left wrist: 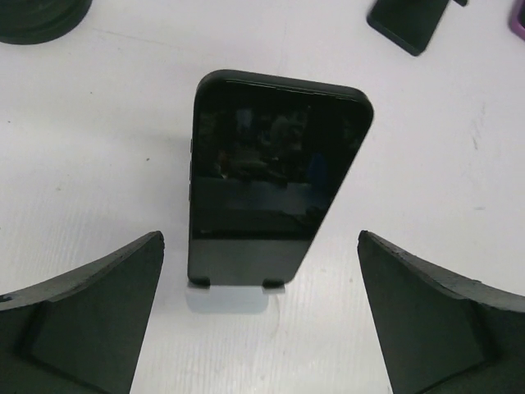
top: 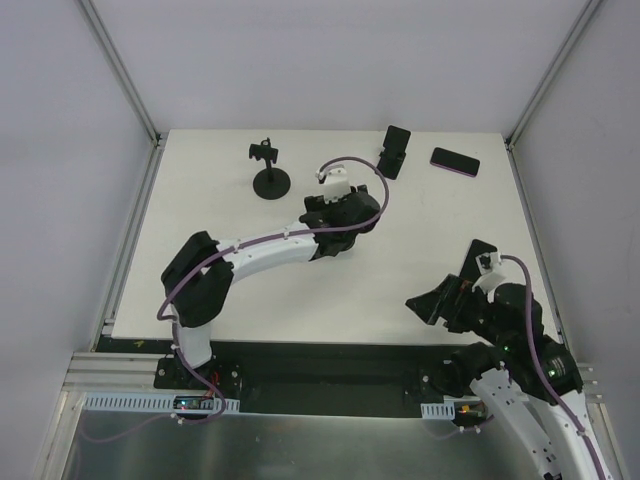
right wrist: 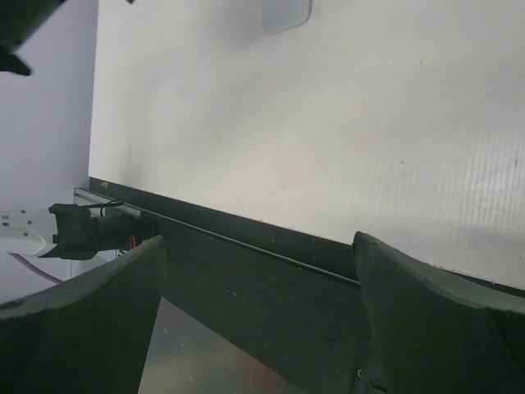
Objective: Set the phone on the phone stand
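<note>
Leaning upright on its white stand (left wrist: 236, 297), the phone (left wrist: 275, 176) sits mid-width in the far half of the counter (left wrist: 98, 164), between the wide-spread, non-touching fingers of the left gripper (left wrist: 261, 238). It is probably rigid and fairly light, with slick, breakable glass, and best held by its long side edges. Right gripper (right wrist: 258, 246), also wide and empty, hangs over the near right edge. Counter white, matte; plain white walls (top: 300, 60) enclose it.
</note>
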You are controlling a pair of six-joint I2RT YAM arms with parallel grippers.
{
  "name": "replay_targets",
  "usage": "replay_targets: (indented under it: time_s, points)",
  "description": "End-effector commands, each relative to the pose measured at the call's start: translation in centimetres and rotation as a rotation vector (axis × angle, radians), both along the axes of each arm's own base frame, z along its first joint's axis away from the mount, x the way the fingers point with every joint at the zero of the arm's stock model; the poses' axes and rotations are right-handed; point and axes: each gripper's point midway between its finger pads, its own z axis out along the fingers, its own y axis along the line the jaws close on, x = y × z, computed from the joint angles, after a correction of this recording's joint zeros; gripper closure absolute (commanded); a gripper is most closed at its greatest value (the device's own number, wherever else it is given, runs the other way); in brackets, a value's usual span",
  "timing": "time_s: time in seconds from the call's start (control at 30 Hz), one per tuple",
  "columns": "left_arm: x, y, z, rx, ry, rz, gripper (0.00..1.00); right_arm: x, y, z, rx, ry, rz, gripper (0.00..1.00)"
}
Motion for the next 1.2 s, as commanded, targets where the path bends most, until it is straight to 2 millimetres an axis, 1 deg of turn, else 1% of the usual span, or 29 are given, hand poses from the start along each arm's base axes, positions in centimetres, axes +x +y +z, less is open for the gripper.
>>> replay_targets:
  time_s: [0.0,0.03,0.07,0.1,0.13,0.17,0.23,0.27,0.33,0.37,0.4,0.47,0.5,0.57,0.6,0.63,0.67,0.7,0.73,0.77,0.8,0.83,0.87,0.93,0.97,1.03,1.07,1.13,1.17]
  points:
    - [-2.2,-1.1,5.8,-0.137,-0.037,-0.150,0.01,2.2,0.3,-0.3,-0.020,-0.003,-0.032,0.04]
    - [-2.5,-1.2,8.7,-0.205,-0.092,-0.184,0.01,2.6,0.3,-0.4,-0.032,-0.007,-0.037,0.04]
    - [-3.6,-1.4,8.1,-0.193,-0.076,-0.267,0.01,3.2,0.1,-0.5,-0.047,-0.010,-0.055,0.04]
    - [-4.0,-1.5,9.1,-0.215,-0.098,-0.311,0.01,4.0,0.2,-0.5,-0.061,-0.008,-0.062,0.04]
    - [-4.8,-1.4,12.0,-0.270,-0.151,-0.365,0.01,4.5,0.1,-0.5,-0.073,-0.011,-0.075,0.04]
    - [-5.8,-1.5,11.9,-0.256,-0.149,-0.446,0.01,5.5,-0.3,-0.6,-0.096,-0.016,-0.112,0.04]
    - [-6.2,-0.4,14.4,-0.290,-0.196,-0.500,0.01,7.5,-0.2,-0.8,-0.126,-0.011,-0.149,0.04]
    - [-5.9,-0.1,15.0,-0.293,-0.221,-0.528,0.01,8.8,-0.9,-0.5,-0.158,-0.027,-0.202,0.04]
    - [-5.0,1.0,16.6,-0.345,-0.235,-0.585,0.01,11.7,-1.0,-0.6,-0.217,-0.018,-0.254,0.04]
    - [-4.5,1.5,17.5,-0.376,-0.244,-0.589,0.01,13.4,-1.6,0.9,-0.255,-0.058,-0.298,0.04]
    - [-3.1,2.9,18.2,-0.396,-0.261,-0.588,0.01,15.3,-1.4,0.6,-0.304,-0.039,-0.311,0.04]
    - [-1.9,3.7,19.7,-0.409,-0.308,-0.616,0.01,18.0,-2.0,1.5,-0.367,-0.054,-0.372,0.04]
    - [-1.0,4.3,20.8,-0.409,-0.354,-0.617,0.01,20.4,-1.4,2.6,-0.382,-0.068,-0.381,0.04]
    - [1.5,6.5,22.0,-0.356,-0.421,-0.563,0.01,23.3,-1.2,3.9,-0.401,-0.112,-0.411,0.04]
    - [2.3,7.2,22.6,-0.343,-0.449,-0.539,0.01,25.9,-0.5,4.6,-0.409,-0.137,-0.418,0.04]
    - [3.7,8.5,22.6,-0.330,-0.462,-0.509,0.01,27.3,-0.4,5.1,-0.416,-0.147,-0.429,0.04]
    - [4.3,8.9,22.9,-0.326,-0.477,-0.508,0.01,28.9,-0.4,5.6,-0.418,-0.166,-0.445,0.04]
    - [4.8,9.3,22.9,-0.324,-0.481,-0.507,0.01,30.8,0.1,3.5,-0.455,-0.124,-0.427,0.04]
    - [5.3,9.2,22.5,-0.329,-0.474,-0.529,0.01,32.8,0.0,5.5,-0.451,-0.164,-0.440,0.04]
    - [5.8,9.6,22.0,-0.317,-0.469,-0.531,0.01,34.8,0.1,3.2,-0.487,-0.129,-0.436,0.04]
    - [5.9,9.6,21.4,-0.304,-0.466,-0.545,0.01,36.2,0.1,3.3,-0.494,-0.134,-0.439,0.04]
    - [6.0,9.4,20.6,-0.288,-0.462,-0.562,0.01,38.1,-0.3,4.5,-0.488,-0.164,-0.453,0.04]
    - [5.8,9.1,18.8,-0.267,-0.437,-0.587,0.01,40.1,0.1,2.4,-0.494,-0.141,-0.427,0.04]
    - [5.9,9.3,17.0,-0.250,-0.417,-0.588,0.01,42.6,0.1,1.2,-0.491,-0.134,-0.414,0.04]
    - [5.9,9.3,15.8,-0.248,-0.397,-0.587,0.01,44.7,0.6,0.5,-0.498,-0.141,-0.396,0.04]
    - [6.0,9.4,14.8,-0.254,-0.379,-0.581,0.01,46.9,0.8,-0.2,-0.526,-0.157,-0.391,0.04]
    - [5.9,9.5,14.5,-0.253,-0.379,-0.582,0.01,48.7,1.0,-1.2,-0.553,-0.169,-0.388,0.04]
    - [5.9,9.7,13.6,-0.251,-0.372,-0.568,0.01,50.4,1.2,-1.7,-0.568,-0.187,-0.385,0.04]
    - [6.0,9.7,13.8,-0.258,-0.390,-0.564,0.02,51.8,1.4,-2.2,-0.588,-0.204,-0.385,0.04]
